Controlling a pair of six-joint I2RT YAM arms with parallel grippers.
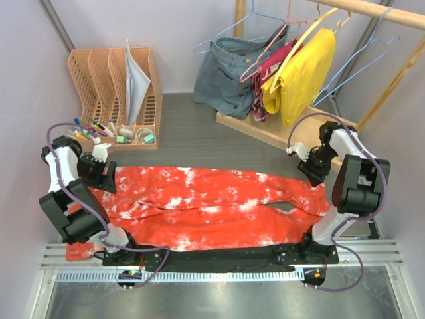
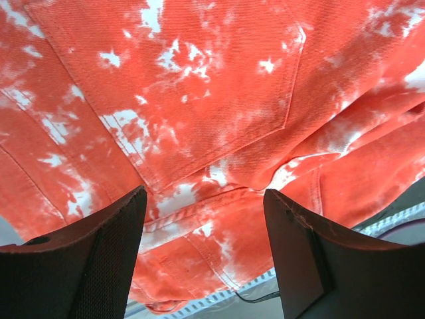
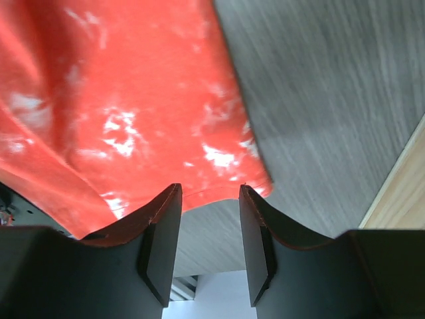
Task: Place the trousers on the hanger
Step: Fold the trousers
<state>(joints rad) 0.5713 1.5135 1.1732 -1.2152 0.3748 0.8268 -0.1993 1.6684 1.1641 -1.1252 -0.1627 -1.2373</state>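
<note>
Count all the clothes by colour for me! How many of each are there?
Red-orange with white splotches: 1, the trousers
Grey-blue: 1, the denim garment
Yellow: 1, the yellow garment
Dark pink: 1, the dark pink garment
Total: 4

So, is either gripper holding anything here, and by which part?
Nothing is held: left gripper and right gripper are open, no trousers cloth between their fingers.

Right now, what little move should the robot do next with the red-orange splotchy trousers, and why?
Probably lower the right gripper and pinch the leg hem of the red-orange, white-splotched fabric trousers: its jaws stand open over that hem, holding nothing, and the trousers lie spread flat.
</note>
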